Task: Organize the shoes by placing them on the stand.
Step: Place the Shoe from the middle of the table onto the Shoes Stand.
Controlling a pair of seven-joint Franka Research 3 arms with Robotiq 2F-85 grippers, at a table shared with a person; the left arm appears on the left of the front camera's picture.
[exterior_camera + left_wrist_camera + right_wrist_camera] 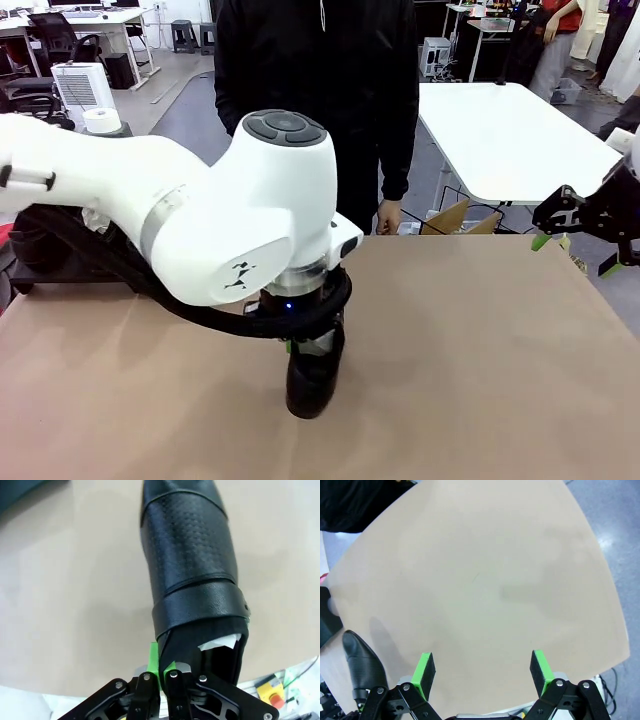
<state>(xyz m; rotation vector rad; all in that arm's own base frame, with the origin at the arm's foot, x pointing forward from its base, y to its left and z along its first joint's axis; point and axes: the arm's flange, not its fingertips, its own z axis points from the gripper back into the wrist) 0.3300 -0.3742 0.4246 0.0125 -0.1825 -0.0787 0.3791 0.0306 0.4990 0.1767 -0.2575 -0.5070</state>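
In the left pincer [161, 672]: glossy black shoe [192, 565].

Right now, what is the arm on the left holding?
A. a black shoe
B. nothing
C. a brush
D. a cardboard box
A: the left gripper is pinched shut on the back edge of a black shoe, which hangs toe-down over the tan table.

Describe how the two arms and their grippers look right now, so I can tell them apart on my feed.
Both match: left arm glossy white, dark round button cap, black cable bundle, blue wrist light. Left gripper and right gripper: black linkages with green pads.
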